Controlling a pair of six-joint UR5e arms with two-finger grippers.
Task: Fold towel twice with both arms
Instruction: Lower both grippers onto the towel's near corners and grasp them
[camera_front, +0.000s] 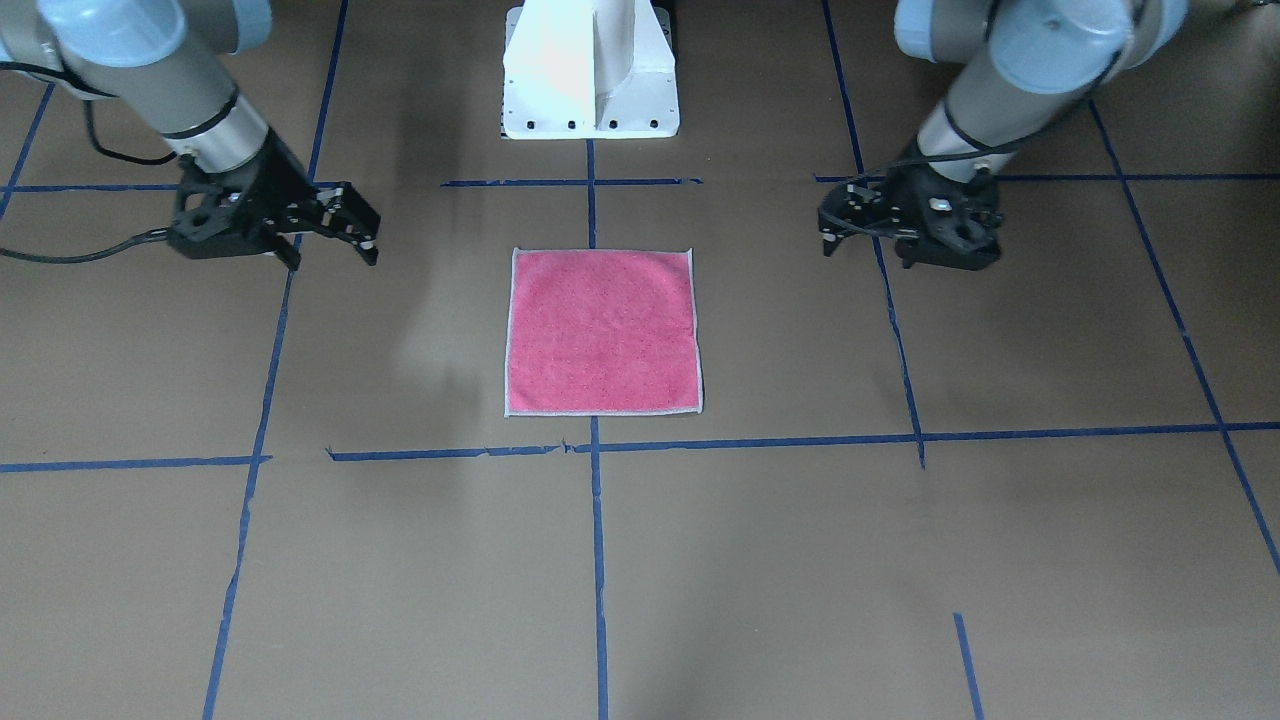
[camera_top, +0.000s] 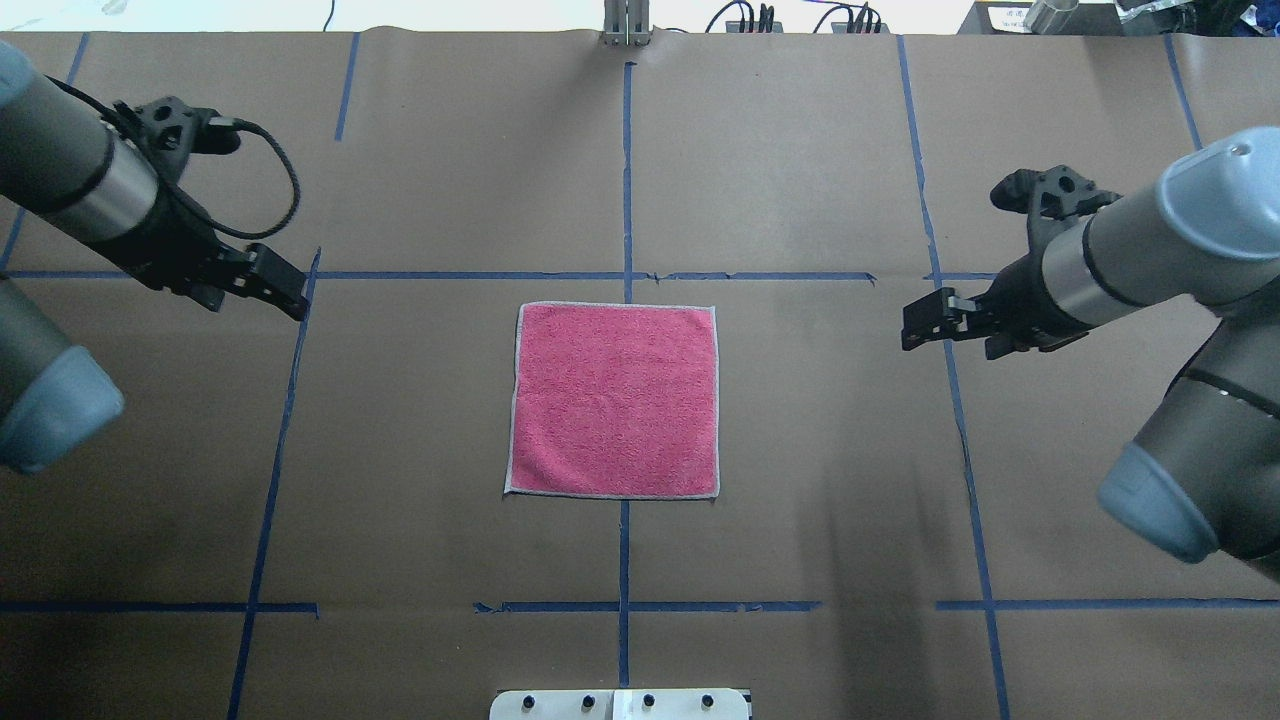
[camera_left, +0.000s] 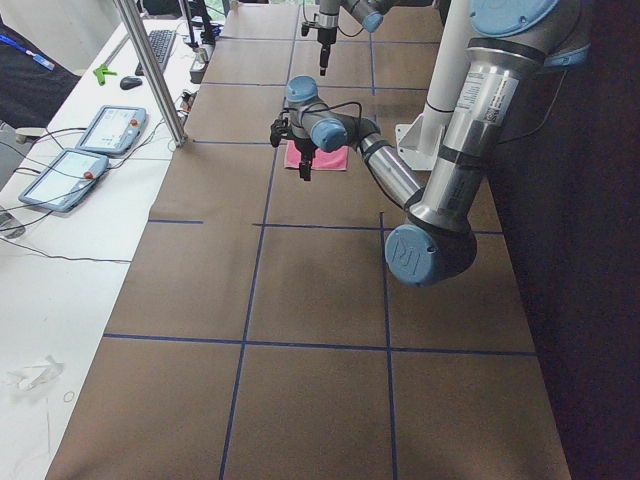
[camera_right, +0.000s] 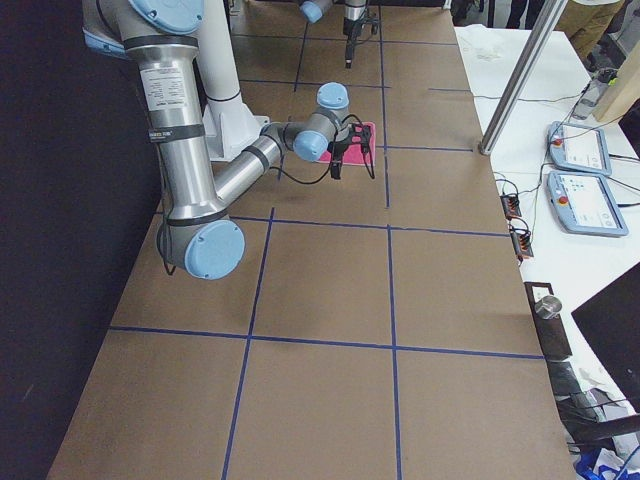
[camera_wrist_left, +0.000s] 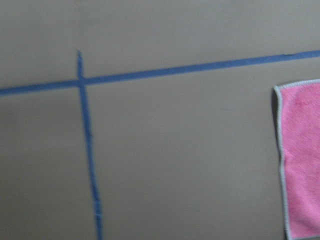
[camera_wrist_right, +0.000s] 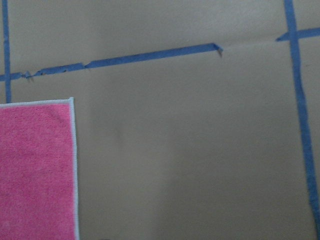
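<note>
The towel (camera_front: 600, 332) lies flat and square in the middle of the table, pink-red face up, with its pale edging showing all round (camera_top: 615, 400). My left gripper (camera_top: 285, 290) hovers over the table to the towel's left, well apart from it, and looks open and empty (camera_front: 866, 252). My right gripper (camera_top: 925, 325) hovers to the towel's right, also apart, and looks open and empty (camera_front: 333, 258). The left wrist view shows the towel's edge (camera_wrist_left: 302, 165) at its right; the right wrist view shows a towel corner (camera_wrist_right: 35, 170) at its lower left.
The table is covered in brown paper with a grid of blue tape lines (camera_top: 624, 180). The white pedestal base (camera_front: 590, 80) stands at the robot's side of the table. Control tablets (camera_left: 105, 130) lie on a side bench beyond the table's far edge.
</note>
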